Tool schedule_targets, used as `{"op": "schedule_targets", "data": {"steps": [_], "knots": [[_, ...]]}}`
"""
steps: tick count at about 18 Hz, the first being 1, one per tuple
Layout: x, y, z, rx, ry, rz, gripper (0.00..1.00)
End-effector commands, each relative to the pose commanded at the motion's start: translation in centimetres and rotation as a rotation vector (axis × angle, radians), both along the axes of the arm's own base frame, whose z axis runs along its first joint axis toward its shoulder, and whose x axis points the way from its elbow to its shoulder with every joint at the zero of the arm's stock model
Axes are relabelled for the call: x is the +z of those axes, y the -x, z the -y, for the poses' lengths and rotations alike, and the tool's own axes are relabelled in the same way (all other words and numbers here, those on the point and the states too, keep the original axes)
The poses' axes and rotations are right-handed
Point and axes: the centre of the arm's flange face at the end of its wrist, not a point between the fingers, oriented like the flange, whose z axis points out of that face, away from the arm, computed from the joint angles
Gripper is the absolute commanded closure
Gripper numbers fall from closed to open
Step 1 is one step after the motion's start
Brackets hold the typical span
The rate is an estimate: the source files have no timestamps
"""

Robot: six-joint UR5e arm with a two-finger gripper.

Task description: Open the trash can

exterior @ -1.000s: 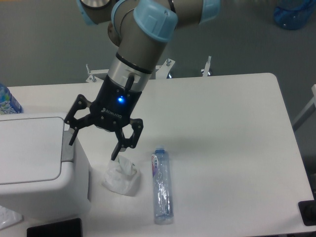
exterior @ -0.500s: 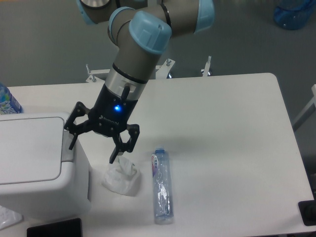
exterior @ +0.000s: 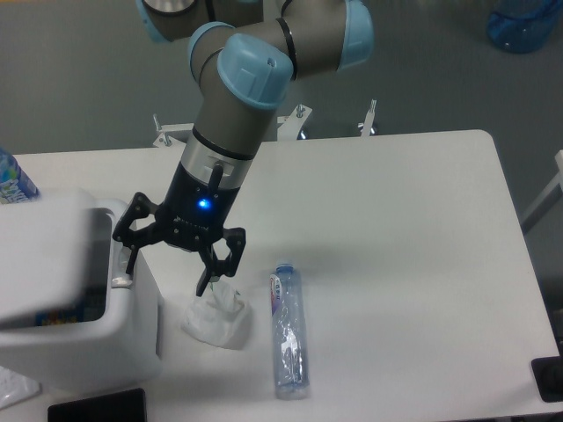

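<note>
The trash can point(exterior: 132, 334) is a large white boxy bin at the left edge of the table. Its flat white lid point(exterior: 44, 255) is tilted up, blurred, and a dark gap with coloured contents shows under its front edge. My gripper point(exterior: 167, 268) is open, fingers spread. Its left fingertip point(exterior: 130, 261) is at the grey push-button point(exterior: 121, 264) on the bin's right side. Its right fingertip point(exterior: 206, 283) hangs just above a crumpled white tissue point(exterior: 215, 318).
A clear plastic bottle point(exterior: 288, 330) lies on the white table point(exterior: 396, 264) right of the tissue. A blue-labelled bottle point(exterior: 13, 180) stands behind the bin at far left. A dark flat object point(exterior: 97, 406) lies at the front edge.
The lid, flat and shut before, has swung up and now shows motion blur. My gripper has moved slightly down.
</note>
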Motion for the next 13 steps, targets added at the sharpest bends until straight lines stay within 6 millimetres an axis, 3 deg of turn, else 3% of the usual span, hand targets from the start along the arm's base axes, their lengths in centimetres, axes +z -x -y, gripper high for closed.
{"op": "schedule_targets", "data": {"steps": [4,7,9,11,13], "knots": [[0.8,0.0,0.1,0.002,-0.011,-0.007,0.0],[3.9,0.2,0.4,0.005,-0.054,-0.047,0.0],[5.2,2.6,1.4,0.039,-0.071,-0.074,0.0],[7.2,5.5,3.4,0.093,-0.095,-0.105,0.0],[7.9,8.7,5.3,0.148,-0.102,-0.123,0.0]]}}
